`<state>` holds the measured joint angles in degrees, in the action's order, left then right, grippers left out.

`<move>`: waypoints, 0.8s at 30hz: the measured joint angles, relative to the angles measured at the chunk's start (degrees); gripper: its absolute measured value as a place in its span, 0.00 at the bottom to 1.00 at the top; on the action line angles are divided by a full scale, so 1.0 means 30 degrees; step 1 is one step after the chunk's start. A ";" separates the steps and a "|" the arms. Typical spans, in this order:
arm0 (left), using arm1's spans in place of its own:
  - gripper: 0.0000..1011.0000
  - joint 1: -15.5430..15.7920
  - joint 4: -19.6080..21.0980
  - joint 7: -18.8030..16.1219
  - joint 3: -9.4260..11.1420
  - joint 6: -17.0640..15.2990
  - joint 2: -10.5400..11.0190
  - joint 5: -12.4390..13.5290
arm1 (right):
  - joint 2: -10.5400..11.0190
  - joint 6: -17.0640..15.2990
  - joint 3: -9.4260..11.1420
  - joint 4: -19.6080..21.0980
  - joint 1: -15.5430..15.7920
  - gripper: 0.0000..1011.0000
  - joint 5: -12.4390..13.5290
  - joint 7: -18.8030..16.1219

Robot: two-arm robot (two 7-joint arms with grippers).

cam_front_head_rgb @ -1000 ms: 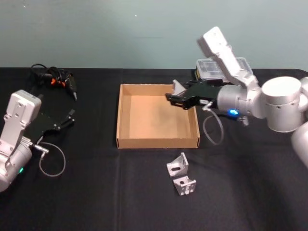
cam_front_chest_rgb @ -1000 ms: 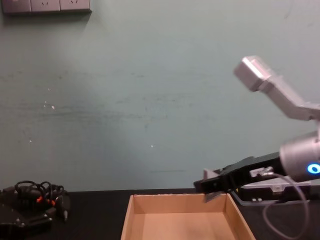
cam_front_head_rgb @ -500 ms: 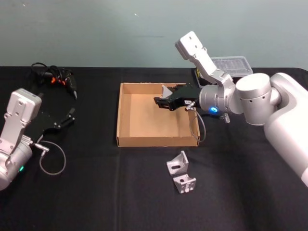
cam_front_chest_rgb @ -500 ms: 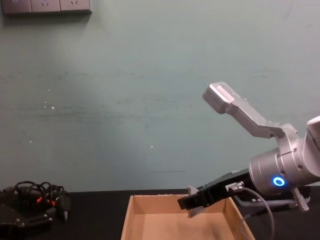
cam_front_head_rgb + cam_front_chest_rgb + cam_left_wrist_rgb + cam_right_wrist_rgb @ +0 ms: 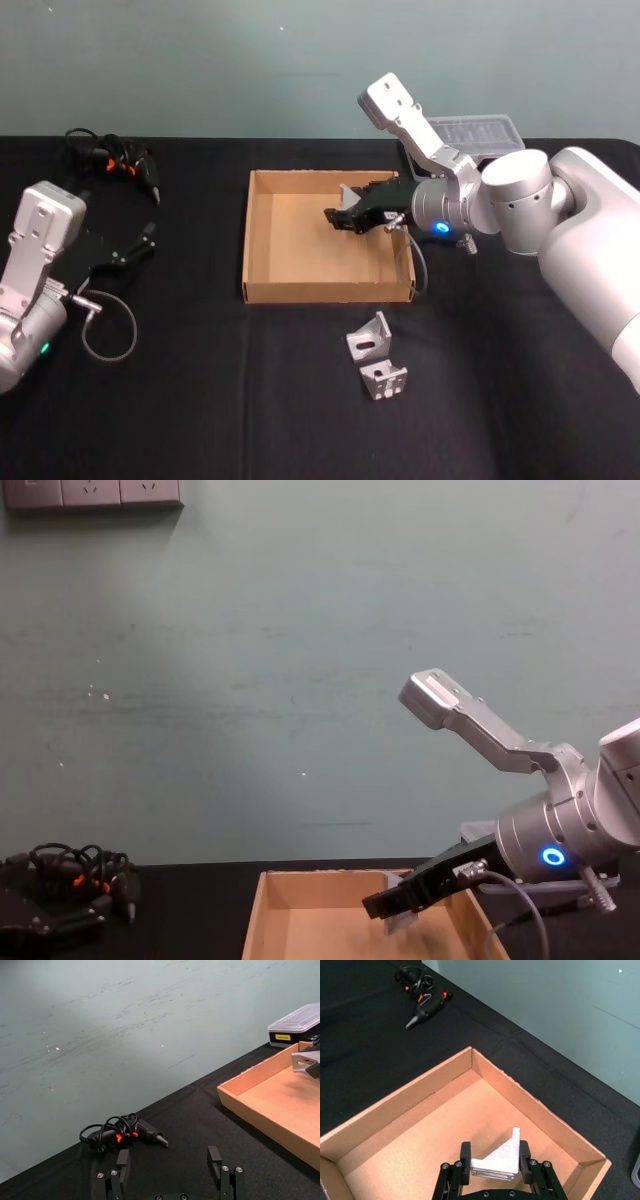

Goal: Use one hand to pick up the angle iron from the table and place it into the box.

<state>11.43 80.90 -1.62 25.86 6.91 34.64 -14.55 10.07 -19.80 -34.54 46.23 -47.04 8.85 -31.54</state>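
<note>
Progress: right claw [image 5: 343,214], clamping the angle iron [image 5: 497,1161], is dipping lower into the box [image 5: 246,240], nearing release; left claw [image 5: 146,245] idling open.

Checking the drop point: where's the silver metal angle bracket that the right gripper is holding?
The silver angle bracket is clamped in the black right gripper, held above the tan cardboard box's right rear part in the head view.
</note>
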 joint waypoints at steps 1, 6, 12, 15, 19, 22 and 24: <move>1.00 0.0000 0.0000 0.0001 0.0000 0.0001 0.0001 0.0001 | -0.0007 0.0008 -0.0003 -0.0021 -0.0012 0.56 -0.0019 -0.0013; 1.00 0.0000 0.0000 0.0000 0.0000 0.0001 0.0001 0.0000 | 0.0017 0.0004 0.0006 0.0047 0.0003 0.56 -0.0009 -0.0008; 1.00 0.0000 0.0000 0.0000 -0.0001 0.0000 0.0001 0.0000 | 0.0044 -0.0008 0.0018 0.0123 0.0043 0.57 0.0032 0.0000; 1.00 0.0000 0.0000 0.0000 -0.0001 0.0001 0.0001 0.0000 | 0.0049 -0.0013 0.0024 0.0145 0.0056 0.65 0.0045 0.0000; 1.00 0.0000 0.0000 0.0000 -0.0001 0.0000 0.0001 0.0000 | 0.0057 -0.0025 0.0033 0.0172 0.0070 0.76 0.0061 0.0002; 1.00 0.0000 0.0000 0.0000 -0.0001 0.0000 0.0001 0.0000 | 0.0061 -0.0031 0.0039 0.0188 0.0075 0.85 0.0071 0.0007; 1.00 0.0000 0.0000 0.0000 0.0000 0.0001 0.0001 0.0000 | 0.0063 -0.0035 0.0040 0.0195 0.0077 0.91 0.0075 0.0012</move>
<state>11.43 80.90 -1.62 25.86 6.91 34.65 -14.55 10.26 -19.90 -34.42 46.82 -46.81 9.07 -31.50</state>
